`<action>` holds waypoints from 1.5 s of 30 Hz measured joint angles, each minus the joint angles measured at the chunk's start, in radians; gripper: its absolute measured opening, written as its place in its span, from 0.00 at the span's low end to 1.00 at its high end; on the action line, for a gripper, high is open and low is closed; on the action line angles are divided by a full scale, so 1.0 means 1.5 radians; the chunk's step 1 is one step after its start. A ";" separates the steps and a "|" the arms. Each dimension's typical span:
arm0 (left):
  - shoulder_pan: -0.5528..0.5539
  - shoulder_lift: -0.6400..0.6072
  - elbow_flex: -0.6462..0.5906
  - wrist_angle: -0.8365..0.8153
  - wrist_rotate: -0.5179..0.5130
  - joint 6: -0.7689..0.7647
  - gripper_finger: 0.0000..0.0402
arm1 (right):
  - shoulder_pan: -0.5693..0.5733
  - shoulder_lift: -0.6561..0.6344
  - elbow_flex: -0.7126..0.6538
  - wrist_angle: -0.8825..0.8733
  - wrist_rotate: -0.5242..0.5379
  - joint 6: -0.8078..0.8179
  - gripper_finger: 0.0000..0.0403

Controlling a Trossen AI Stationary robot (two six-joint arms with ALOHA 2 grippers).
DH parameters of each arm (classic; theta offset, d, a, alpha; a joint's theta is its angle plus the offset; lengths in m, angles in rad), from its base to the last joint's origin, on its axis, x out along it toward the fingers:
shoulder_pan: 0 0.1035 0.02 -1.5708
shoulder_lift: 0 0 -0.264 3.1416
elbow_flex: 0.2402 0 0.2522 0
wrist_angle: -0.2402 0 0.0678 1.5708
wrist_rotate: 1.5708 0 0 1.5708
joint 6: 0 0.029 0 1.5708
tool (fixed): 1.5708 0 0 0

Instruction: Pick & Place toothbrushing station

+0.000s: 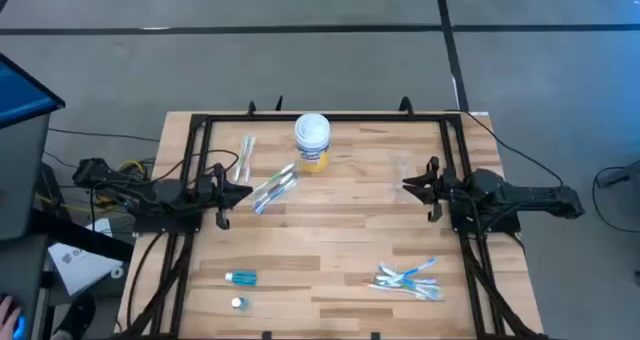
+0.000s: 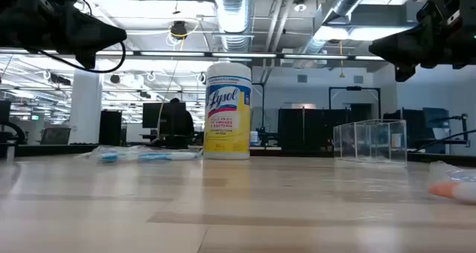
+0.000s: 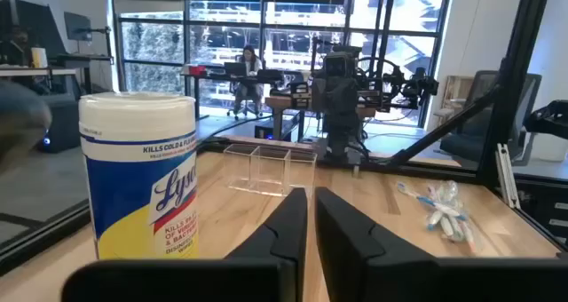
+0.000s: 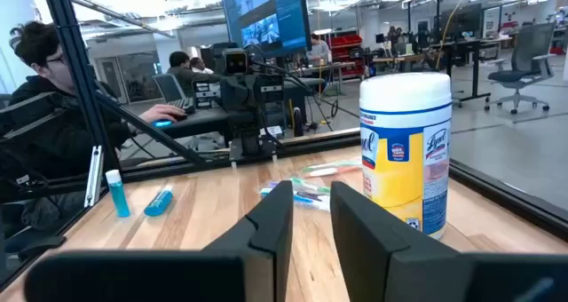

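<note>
Both arms hover above the table and touch nothing. My left gripper [image 1: 248,192] [image 3: 311,193] is shut at the left side, beside two toothbrushes [image 1: 275,188] lying flat; two more lie farther back. My right gripper [image 1: 406,185] [image 4: 311,188] stands open at the right side, close to the clear plastic box with compartments, which stands on the wood. A pile of toothbrushes [image 1: 410,278] [image 3: 439,209] lies near the front right. A small blue tube [image 1: 240,277] [image 4: 158,201] lies at the front left, and another [image 4: 114,194] stands upright beside it.
A white-lidded yellow-labelled canister [image 1: 312,142] [image 2: 227,110] stands upright at the far middle of the table. A black frame [image 1: 200,120] runs along the table's far, left and right sides. Bare wood lies in the middle between the two grippers. People sit at desks beyond the table.
</note>
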 joint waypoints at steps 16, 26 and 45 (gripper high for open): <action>0.000 0.000 0.000 0.001 -0.007 -0.057 0.05 | 0.000 0.000 0.000 0.000 0.000 0.000 0.18; 0.000 0.056 0.046 -0.057 -0.193 -0.112 0.05 | 0.000 0.000 0.000 0.000 0.003 0.000 0.18; 0.343 0.300 0.184 -0.305 -0.062 -0.299 0.07 | 0.000 0.000 0.000 0.000 0.038 0.000 0.18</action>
